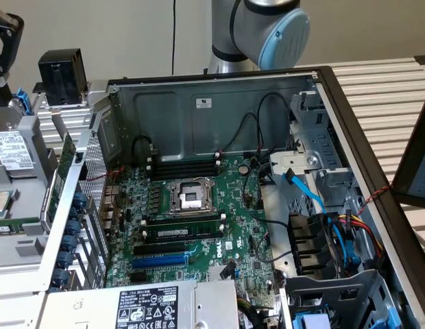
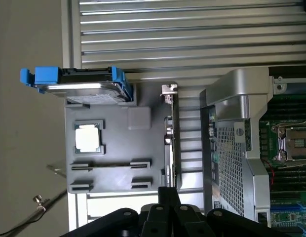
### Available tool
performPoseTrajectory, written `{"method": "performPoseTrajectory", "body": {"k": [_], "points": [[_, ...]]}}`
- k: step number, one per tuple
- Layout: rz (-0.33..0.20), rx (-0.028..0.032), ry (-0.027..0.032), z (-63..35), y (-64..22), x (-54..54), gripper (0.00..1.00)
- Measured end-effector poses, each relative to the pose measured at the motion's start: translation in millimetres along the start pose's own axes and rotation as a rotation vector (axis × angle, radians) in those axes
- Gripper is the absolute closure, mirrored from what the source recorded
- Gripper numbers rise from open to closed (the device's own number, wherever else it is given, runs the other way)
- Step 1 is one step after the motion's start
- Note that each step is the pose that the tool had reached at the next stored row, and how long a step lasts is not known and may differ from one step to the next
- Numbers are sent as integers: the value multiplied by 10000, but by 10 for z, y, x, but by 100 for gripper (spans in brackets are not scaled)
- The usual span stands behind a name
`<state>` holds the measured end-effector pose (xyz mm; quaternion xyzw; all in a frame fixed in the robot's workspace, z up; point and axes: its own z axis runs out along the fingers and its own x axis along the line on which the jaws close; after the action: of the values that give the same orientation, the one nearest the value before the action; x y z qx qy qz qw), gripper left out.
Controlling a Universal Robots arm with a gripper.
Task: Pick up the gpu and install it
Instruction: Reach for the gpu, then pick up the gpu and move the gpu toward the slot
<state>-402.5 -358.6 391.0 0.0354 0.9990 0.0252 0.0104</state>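
Gripper (image 2: 168, 197) is closed with nothing in it, pointed down toward the gpu (image 2: 170, 143). The card stands on edge in a grey holder (image 2: 118, 143) just outside the computer case (image 2: 232, 163), beside the case's perforated wall. The step in hand looks like the approach for the pickup, since the card is not yet grasped. Taking it would call for parting the jaws and squaring them across the thin upper edge, clear of the case wall.
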Motion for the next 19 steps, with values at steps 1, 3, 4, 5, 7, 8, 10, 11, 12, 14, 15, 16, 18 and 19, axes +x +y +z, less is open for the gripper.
{"method": "performPoseTrajectory", "body": {"k": [1, 3, 4, 5, 7, 8, 10, 11, 12, 14, 15, 16, 18, 19], "points": [[-1, -2, 0, 0, 0, 0, 89], [0, -2, -1, 0, 0, 1, 89], [0, -2, -1, 0, 0, 1, 89], [0, -1, 0, 0, 0, 1, 89], [0, -2, -1, 0, 0, 1, 89], [0, -2, -1, 0, 0, 1, 89], [0, -2, -1, 0, 0, 1, 89], [0, -1, -4, 0, 0, 1, 89], [0, -2, -10, 0, 0, 3, 89], [-1, -10, -48, 4, 0, 11, 89], [-2, -28, -73, 6, -1, 20, 89], [-3, -57, -103, 10, -2, 34, 89], [-4, -201, -173, 14, -6, 76, 89], [-3, -312, -195, 16, -7, 93, 89]]}}
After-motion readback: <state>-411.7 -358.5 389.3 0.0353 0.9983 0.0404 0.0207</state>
